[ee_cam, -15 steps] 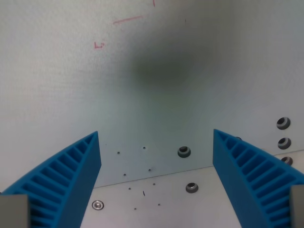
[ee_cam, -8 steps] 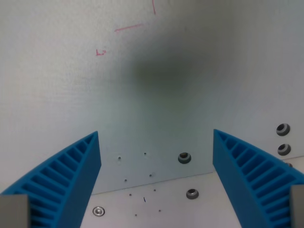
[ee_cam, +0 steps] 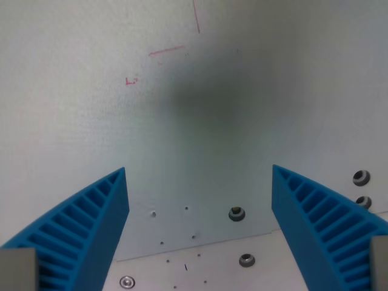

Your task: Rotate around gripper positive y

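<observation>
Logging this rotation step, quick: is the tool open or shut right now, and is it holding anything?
Tool: open, its blue fingers wide apart, nothing between them, only the bare white table below.

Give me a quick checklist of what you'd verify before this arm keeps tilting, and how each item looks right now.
1. Blue fingers spread wide apart: ok.
2. Nothing held between them: ok.
3. Pale panel below carries no loose objects in the visible part: ok.
4. Bolt holes lie apart from the fingers: ok.
5. Red pen marks in sight as reference: ok.
6. Clearance between fingertips and panel: cannot tell.
</observation>
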